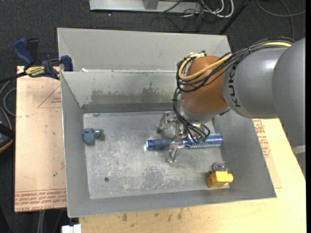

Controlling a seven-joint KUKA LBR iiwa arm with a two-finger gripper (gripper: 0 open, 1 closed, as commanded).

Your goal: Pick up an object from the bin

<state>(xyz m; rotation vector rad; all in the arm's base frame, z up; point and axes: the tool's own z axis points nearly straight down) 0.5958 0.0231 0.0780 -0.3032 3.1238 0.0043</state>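
We see the end effector (169,141) low over the middle of the bin (136,176). Its fingers are apart, one toward 12 o'clock and the other toward 6 o'clock of a blue brush-like tool (155,144) that lies flat on the bin floor. The tool runs from 9 o'clock to 3 o'clock: its plain blue handle points to 9, and its ribbed blue-and-white end points to 3, partly under the gripper. The fingers straddle the handle but do not look clamped on it.

We judge the main risk to be the grip point. The fingers sit near the handle's inner end, close to the tool's middle, but on a lift the longer ribbed part could still sag, turn in the grip and slip out. The handle looks narrow and rounded. If one finger meets it first, it may roll or skid along the floor and leave the fingers closing on nothing. The fingertips also look close to the metal floor, so going lower could make them scrape or jam.

A blue-grey lump (92,135) at 9 o'clock and a yellow block (219,177) near 4 o'clock lie well apart from the tool, so we expect no trouble from them.
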